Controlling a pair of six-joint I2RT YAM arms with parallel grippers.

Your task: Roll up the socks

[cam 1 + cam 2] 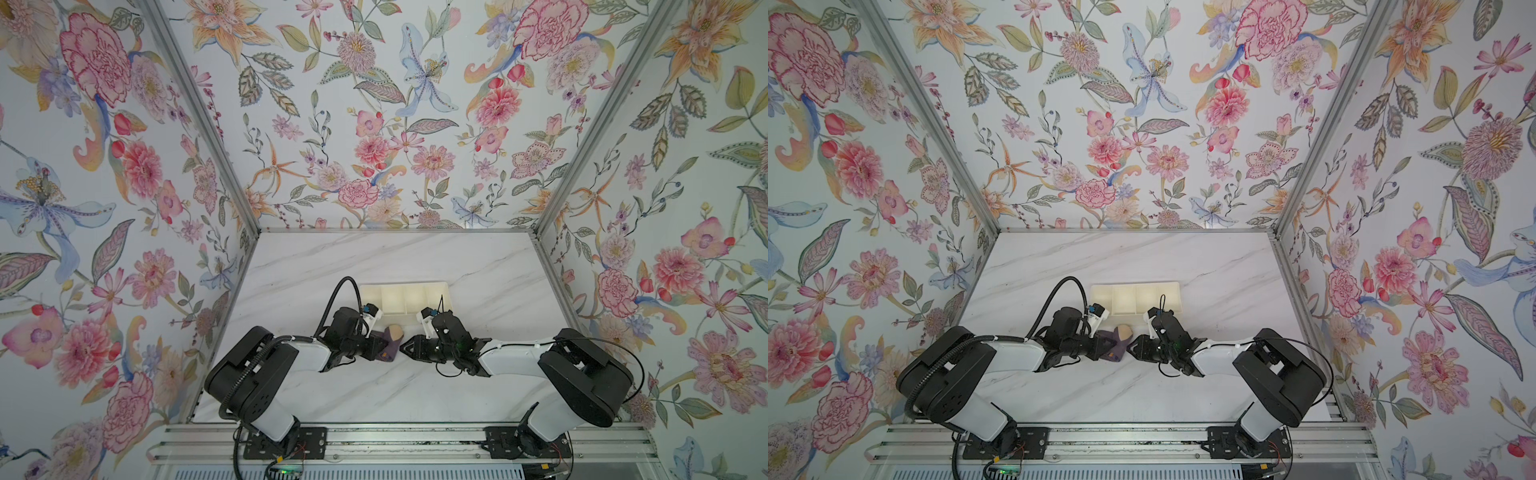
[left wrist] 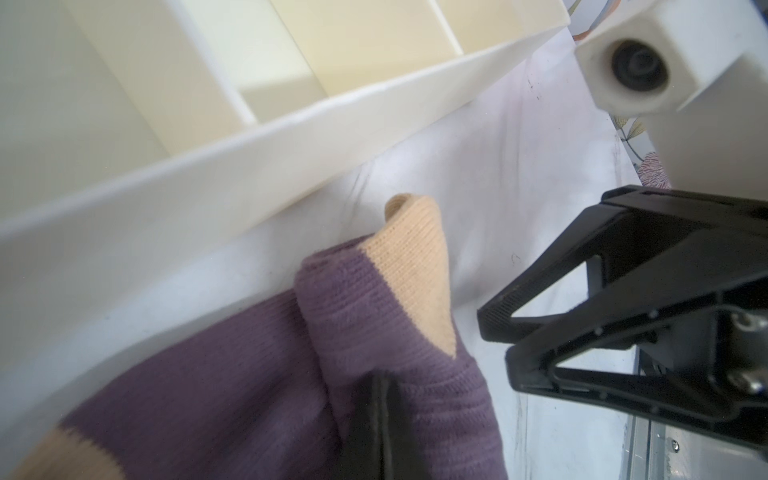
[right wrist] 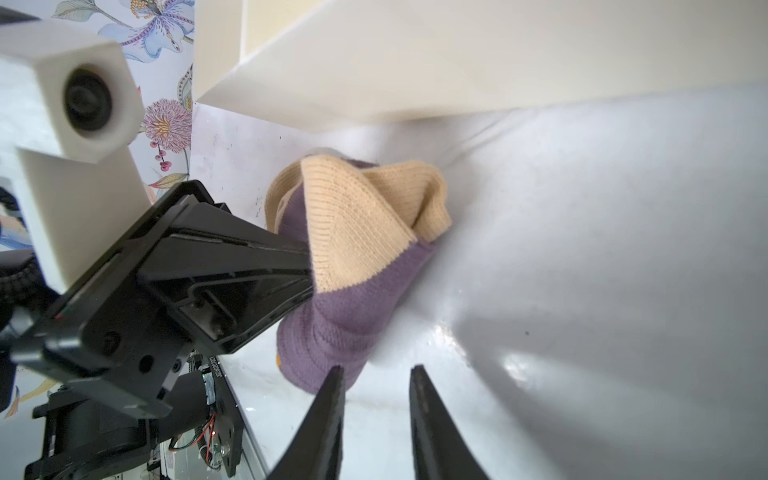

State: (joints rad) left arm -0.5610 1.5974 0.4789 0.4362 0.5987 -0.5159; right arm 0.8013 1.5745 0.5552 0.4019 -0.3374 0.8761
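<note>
Marble tabletop (image 1: 374, 395) with purple socks (image 1: 390, 345)

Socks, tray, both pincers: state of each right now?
socks: loosely bundled, tan toe sticking out, not in a compartment.
left pincer: shut on the socks.
right pincer: open, empty, tips close beside the socks.
tray: upright, visible compartments empty; part hidden by the arms.

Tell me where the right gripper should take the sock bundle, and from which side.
Likely best: the thick purple end of the socks, free and facing the right gripper. Come from the right, opposite the left gripper clamping them. The tan toe is loose folds.
</note>
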